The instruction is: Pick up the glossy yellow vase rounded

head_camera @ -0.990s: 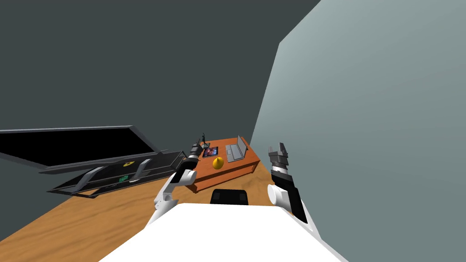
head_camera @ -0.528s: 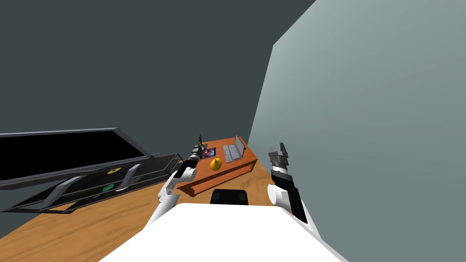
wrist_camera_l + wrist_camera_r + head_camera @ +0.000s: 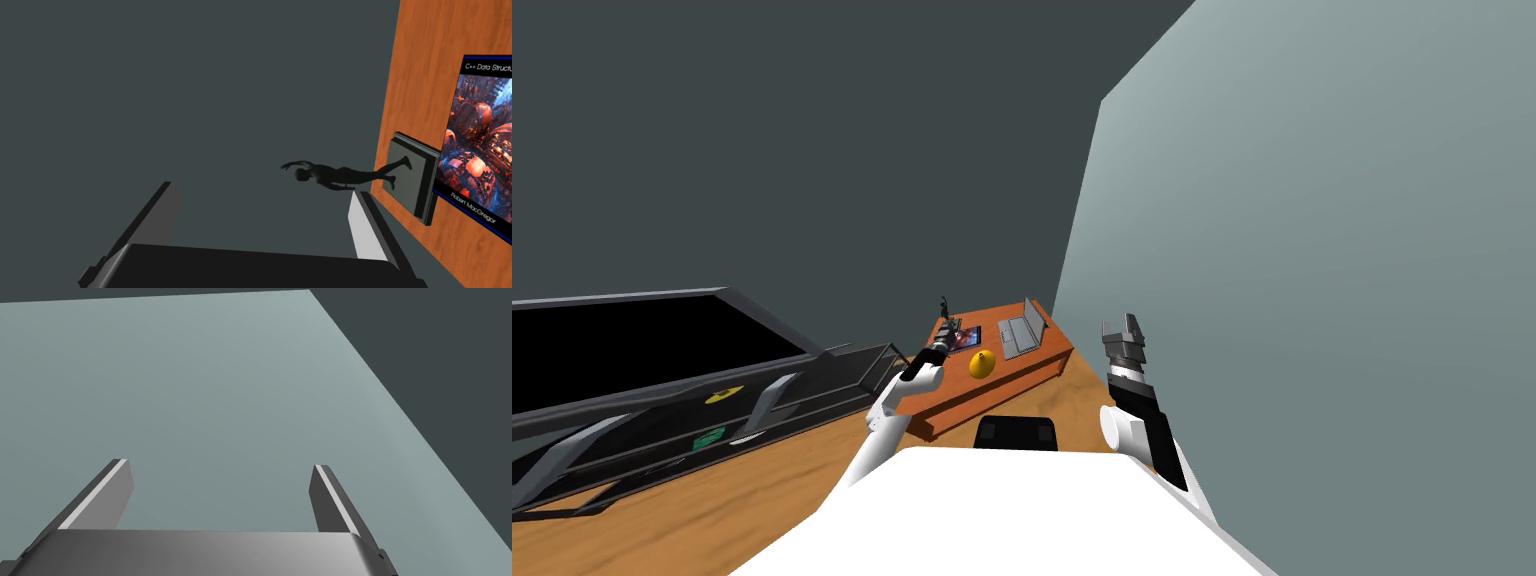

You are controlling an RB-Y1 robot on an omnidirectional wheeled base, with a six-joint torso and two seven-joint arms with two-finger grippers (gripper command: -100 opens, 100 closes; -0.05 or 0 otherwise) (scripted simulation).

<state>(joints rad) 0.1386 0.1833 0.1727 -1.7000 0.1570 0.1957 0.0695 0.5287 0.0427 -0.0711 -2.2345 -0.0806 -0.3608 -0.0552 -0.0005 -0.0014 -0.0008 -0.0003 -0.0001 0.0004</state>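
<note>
Right hand point(image 3: 221, 465): near right, raised, fingers spread, empty.
Left hand point(image 3: 262, 192): spread, empty, over the surface's point(image 3: 952, 380) left end, facing a dark figurine point(image 3: 345, 175).
Vase point(image 3: 982, 364): yellow, on the surface, untouched.
Progress: early; closing in, grasp and lift remain.

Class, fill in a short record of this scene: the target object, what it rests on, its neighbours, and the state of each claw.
target: glossy yellow rounded vase, held by neither claw
support: low orange-brown wooden table
neighbours: open grey laptop, book with a colourful cover, dark figurine on a grey base
left claw: open, empty, near the book and figurine, apart from the vase
right claw: open, empty, held up on the robot's right
</note>
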